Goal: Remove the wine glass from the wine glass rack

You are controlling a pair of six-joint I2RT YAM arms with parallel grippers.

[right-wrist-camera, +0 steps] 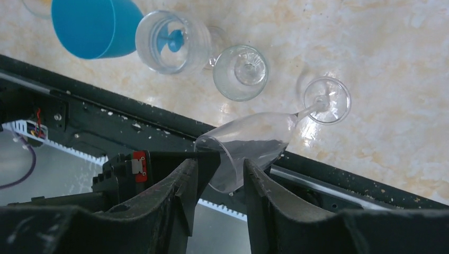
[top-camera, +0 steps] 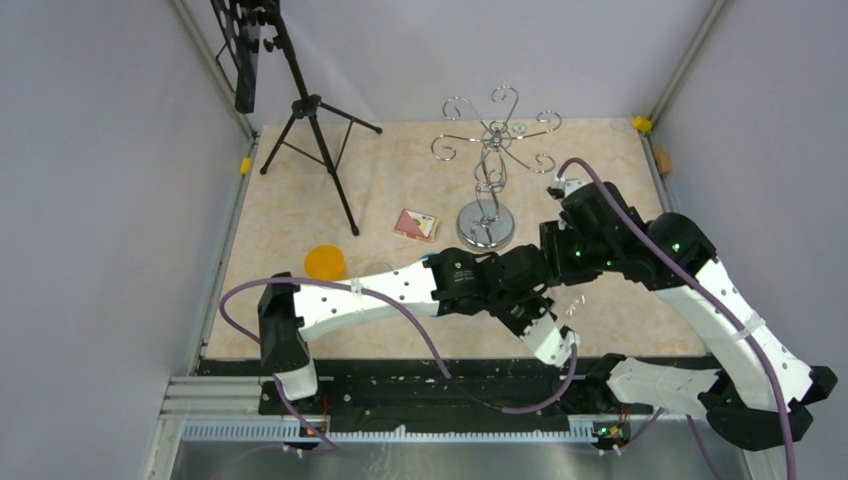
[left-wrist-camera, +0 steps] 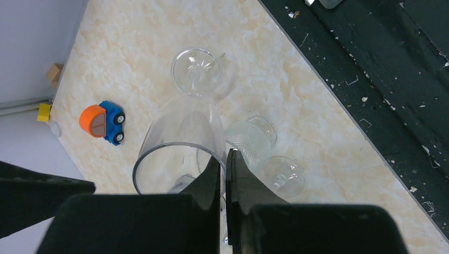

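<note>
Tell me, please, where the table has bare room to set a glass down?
The table is bare between the tripod and the wine glass rack, and on the left between the tripod's legs and the orange object. Crowded: the near edge, with clear glasses and a blue cup.

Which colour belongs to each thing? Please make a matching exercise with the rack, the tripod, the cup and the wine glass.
Things:
1. rack
2. tripod
3. cup
4. wine glass

Colours:
A. blue
B. clear
C. black
D. shiny silver

Pairs: 1-D, 2-C, 3-A, 4-B.
</note>
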